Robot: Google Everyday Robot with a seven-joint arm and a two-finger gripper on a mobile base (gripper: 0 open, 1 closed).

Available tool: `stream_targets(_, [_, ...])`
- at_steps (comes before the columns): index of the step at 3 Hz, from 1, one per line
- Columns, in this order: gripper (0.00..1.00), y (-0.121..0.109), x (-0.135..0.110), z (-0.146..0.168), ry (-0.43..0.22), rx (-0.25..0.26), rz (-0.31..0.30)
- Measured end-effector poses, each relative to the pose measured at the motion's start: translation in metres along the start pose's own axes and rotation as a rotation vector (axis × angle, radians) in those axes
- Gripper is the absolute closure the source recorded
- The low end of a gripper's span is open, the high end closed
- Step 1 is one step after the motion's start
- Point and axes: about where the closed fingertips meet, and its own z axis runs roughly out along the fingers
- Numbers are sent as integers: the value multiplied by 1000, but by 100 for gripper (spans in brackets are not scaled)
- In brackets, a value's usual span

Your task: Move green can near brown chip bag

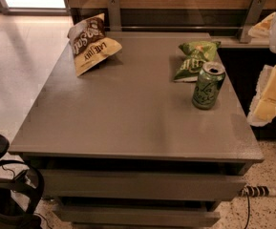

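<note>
Three things sit on the grey worktop [128, 123], and none of the move looks done as yet. The green can [208, 86] stands upright near the right edge, just in front of a green chip bag [195, 60] and close to touching it. The brown chip bag [92, 43] lies tilted at the far left corner, well apart from the can, with a broad stretch of worktop between them. The gripper [271, 92] hangs beyond the right edge of the worktop, near the can but apart from it. Its jaws are open, and the can is plainly not in them. By my reckoning the whole task is left: reach the can, grasp it, carry it leftward and toward the back, and set it down upright beside the brown chip bag without knocking either bag.
</note>
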Motion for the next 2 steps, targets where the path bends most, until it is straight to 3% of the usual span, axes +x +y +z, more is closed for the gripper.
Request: stream_targets(2, [0,-5,3,1,-32,29,35])
